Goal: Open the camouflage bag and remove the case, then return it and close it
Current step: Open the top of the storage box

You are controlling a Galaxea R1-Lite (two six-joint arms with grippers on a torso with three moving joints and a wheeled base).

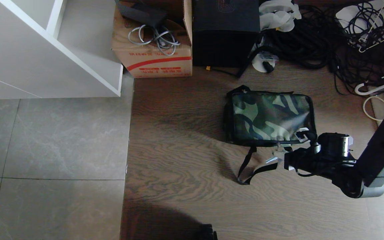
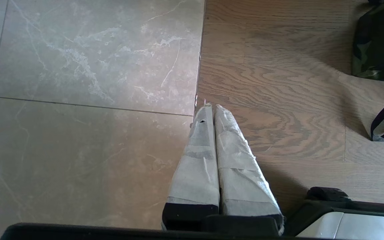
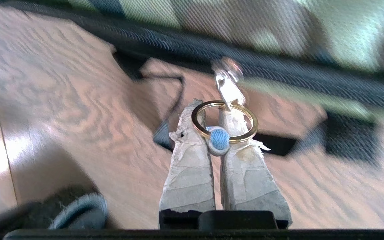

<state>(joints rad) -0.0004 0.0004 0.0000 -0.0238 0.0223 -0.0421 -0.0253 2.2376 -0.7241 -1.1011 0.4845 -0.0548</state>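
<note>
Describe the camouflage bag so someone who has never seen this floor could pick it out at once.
On the dark wood floor, right of the grey tiles, the camouflage bag lies flat and closed, below the black cube box and the cardboard box. The right gripper, shut on the bag's gold ring, is at its near edge. It alone has a green-and-tan pattern and a trailing black strap.

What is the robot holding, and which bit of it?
The right gripper pinches the gold ring hooked to the camouflage bag's zipper pull. The left gripper holds nothing.
</note>
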